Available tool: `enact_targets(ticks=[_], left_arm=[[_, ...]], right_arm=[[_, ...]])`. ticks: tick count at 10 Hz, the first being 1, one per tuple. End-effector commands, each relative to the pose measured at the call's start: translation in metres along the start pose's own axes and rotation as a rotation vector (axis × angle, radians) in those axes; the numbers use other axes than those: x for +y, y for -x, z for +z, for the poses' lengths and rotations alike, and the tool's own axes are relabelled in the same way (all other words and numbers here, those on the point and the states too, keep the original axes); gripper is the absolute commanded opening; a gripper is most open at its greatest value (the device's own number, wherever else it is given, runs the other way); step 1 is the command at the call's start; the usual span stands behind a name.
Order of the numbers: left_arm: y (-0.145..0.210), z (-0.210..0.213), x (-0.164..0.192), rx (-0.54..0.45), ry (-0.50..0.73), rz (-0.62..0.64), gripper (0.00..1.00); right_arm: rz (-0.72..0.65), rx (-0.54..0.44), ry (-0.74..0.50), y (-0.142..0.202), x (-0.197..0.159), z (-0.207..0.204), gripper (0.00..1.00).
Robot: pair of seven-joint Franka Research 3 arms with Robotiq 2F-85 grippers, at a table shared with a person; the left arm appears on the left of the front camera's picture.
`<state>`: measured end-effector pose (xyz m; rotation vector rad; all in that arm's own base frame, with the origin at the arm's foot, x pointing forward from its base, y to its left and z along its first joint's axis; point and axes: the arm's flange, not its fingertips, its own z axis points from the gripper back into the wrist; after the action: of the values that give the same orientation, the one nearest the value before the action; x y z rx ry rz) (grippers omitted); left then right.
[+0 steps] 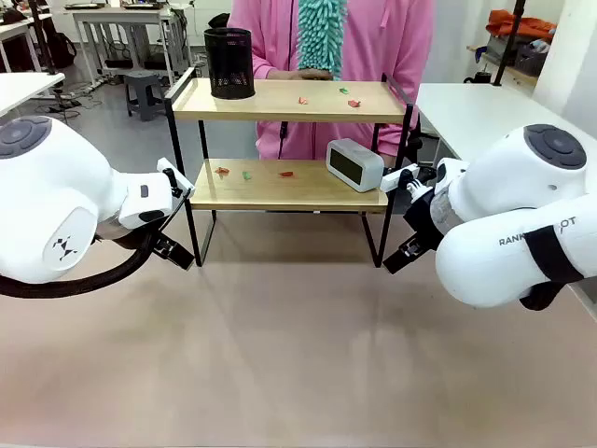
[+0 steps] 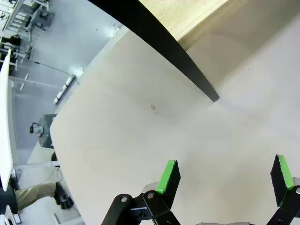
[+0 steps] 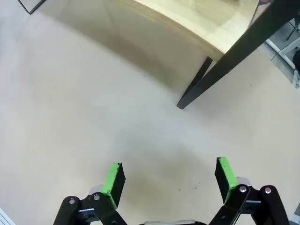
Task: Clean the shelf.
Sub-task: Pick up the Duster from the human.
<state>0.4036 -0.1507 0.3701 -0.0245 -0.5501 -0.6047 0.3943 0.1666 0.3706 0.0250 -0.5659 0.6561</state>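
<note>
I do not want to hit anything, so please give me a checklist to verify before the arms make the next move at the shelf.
1. Fingers of left gripper open, empty: ok.
2. Fingers of right gripper open, empty: ok.
3. Both grippers apart from the shelf legs: ok.
4. Top board bare: not ok, cup and scraps lie on it.
5. Lower board bare: not ok, clock and more scraps lie on it.
6. Person's hand away from the top board: cannot tell; it holds a duster just behind the far edge.
</note>
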Motion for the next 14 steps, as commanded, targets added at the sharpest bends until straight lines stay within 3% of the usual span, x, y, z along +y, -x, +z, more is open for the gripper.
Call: enact_targets(ticks=[1,13,14], left_arm=[[0.000,0.000,0.000,0.000,0.000,0.000,1.00],[0.000,0.000,0.000,0.000,0.000,0.001,1.00],[0.001,0.027,-0.001,0.017,0.091,-0.091,1.00]], right_arm=[[0.000,0.000,0.000,0.000,0.000,0.000,1.00],[0.001,0.000,0.000,0.000,0.000,0.000,1.00],[-0.036,0.055,-0.111,-0.001,-0.008,0.027,1.00]])
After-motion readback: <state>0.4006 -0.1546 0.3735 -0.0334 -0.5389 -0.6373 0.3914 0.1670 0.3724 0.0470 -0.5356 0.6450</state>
